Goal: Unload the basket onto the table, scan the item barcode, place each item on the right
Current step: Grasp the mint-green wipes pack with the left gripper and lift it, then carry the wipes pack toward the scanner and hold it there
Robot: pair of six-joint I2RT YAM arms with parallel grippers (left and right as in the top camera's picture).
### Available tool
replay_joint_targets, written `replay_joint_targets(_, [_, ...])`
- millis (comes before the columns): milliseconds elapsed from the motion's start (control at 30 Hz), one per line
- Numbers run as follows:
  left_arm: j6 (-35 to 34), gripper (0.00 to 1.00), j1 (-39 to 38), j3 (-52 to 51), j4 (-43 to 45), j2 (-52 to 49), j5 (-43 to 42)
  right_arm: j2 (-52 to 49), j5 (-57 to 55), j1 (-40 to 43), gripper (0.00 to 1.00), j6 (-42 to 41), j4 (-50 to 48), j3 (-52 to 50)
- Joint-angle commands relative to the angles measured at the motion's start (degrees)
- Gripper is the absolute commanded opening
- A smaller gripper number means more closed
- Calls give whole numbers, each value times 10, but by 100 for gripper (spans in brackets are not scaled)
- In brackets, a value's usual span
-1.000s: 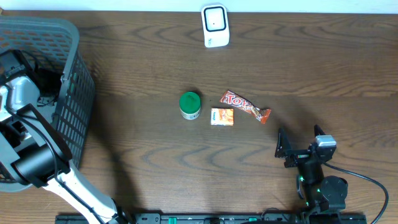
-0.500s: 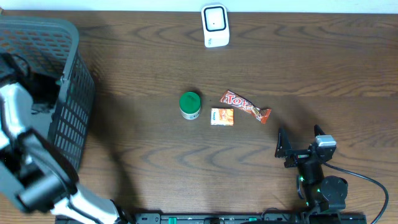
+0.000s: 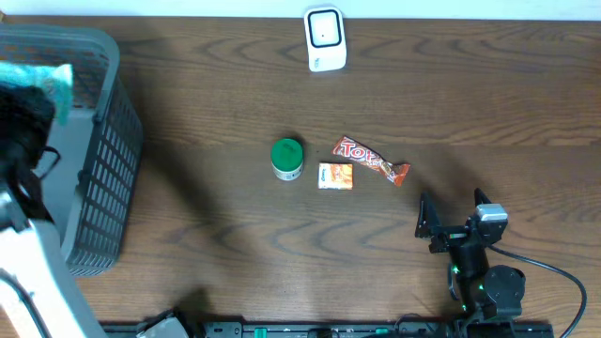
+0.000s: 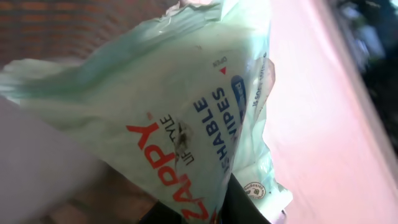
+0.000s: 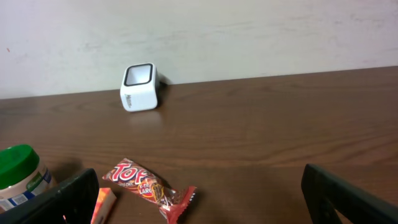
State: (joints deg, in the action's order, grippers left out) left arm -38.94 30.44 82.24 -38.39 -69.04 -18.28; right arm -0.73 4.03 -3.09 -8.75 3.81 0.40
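Observation:
A pale green pack of wipes (image 4: 180, 112) with red "ZAPPY" lettering fills the left wrist view. My left gripper (image 4: 211, 211) is shut on its lower edge, with the dark fingers showing on either side of the pack. From overhead the pack (image 3: 47, 83) hangs over the grey basket (image 3: 108, 160) at the far left. The white barcode scanner (image 3: 325, 38) stands at the table's back edge and also shows in the right wrist view (image 5: 140, 88). My right gripper (image 3: 455, 225) stands open near the front right, with nothing between its fingers.
In the middle of the table lie a green-lidded jar (image 3: 287, 158), a small orange box (image 3: 335, 176) and a red candy bar (image 3: 371, 161). The bar (image 5: 149, 186) lies just ahead of my right gripper's fingers. A pale wall runs behind the scanner.
My left arm has risen out of the basket, lifting the wipes pack into sight above it. The right arm and the table items have not moved.

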Motion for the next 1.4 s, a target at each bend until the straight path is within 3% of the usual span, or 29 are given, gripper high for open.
replay_joint_targets(0, [7, 10, -64, 8, -16, 27, -28, 1, -1, -3, 99, -6, 2, -1])
replay_joint_targets(367, [7, 10, -387, 8, 13, -49, 0, 1, -1, -3, 99, -6, 2, -1])
replay_joint_targets(667, [7, 10, -570, 8, 59, -200, 25, 1, -1, -3, 99, -6, 2, -1])
replay_joint_targets(900, [7, 11, -655, 8, 110, -306, 26, 1, -1, -3, 99, -6, 2, -1])
replay_joint_targets(1133, [10, 11, -699, 8, 118, -357, 150, 1, -1, -3, 99, -6, 2, -1])
replay_joint_targets(1367, [11, 13, -735, 7, 116, -400, 157, 1, -1, -3, 99, -6, 2, -1])
